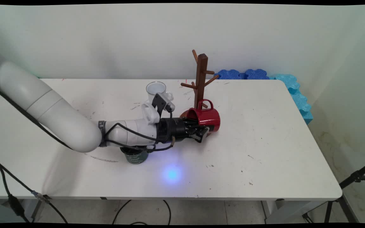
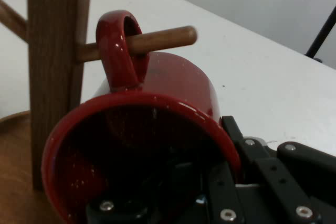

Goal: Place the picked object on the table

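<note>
Jaws [image 1: 201, 133] of your gripper grip the red mug's [image 1: 206, 118] rim; its handle [image 2: 122, 45] hangs over a peg [image 2: 157, 40] of the wooden mug tree [image 1: 201, 79], seemingly just clear of the tabletop [image 1: 265, 142].

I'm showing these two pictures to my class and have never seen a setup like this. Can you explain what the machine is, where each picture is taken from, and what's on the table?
It is a white robot arm ending in a black two-finger gripper. One picture looks down across the white table; the other comes from a camera on the hand itself. The gripper is shut on a red mug, gripping its rim, with the handle threaded over a peg of the wooden mug tree. A white mug stands behind the arm, and a dark green cup stands partly hidden under it.
</note>
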`<action>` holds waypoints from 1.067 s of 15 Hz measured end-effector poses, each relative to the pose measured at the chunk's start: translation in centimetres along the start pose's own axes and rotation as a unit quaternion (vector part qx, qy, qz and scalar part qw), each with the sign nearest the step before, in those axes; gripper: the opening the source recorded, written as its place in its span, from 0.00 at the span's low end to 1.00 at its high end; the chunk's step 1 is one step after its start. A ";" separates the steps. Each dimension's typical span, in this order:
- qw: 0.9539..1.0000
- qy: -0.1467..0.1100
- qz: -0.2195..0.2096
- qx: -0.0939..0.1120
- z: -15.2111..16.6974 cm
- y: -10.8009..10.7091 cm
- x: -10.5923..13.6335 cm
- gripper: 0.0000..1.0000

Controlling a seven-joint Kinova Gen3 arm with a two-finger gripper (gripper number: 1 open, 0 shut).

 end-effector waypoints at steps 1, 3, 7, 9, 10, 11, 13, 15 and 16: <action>1.000 0.000 0.000 -0.003 -0.2 0.2 0.1 0.00; 1.000 0.001 -0.001 -0.007 -0.5 0.4 0.3 0.00; 1.000 0.001 -0.002 -0.018 -1.5 1.2 0.8 0.00; 1.000 0.002 -0.004 -0.025 -2.1 1.7 1.0 0.00; 1.000 0.002 -0.004 -0.028 -2.4 1.9 1.2 0.00; 1.000 0.002 -0.005 -0.031 -2.7 2.1 1.3 0.00; 0.999 0.001 -0.007 -0.037 -3.4 2.6 1.6 0.00; 0.999 0.001 -0.009 -0.045 -4.2 3.0 1.9 0.00; 0.999 0.001 -0.009 -0.048 -4.6 3.2 2.2 0.00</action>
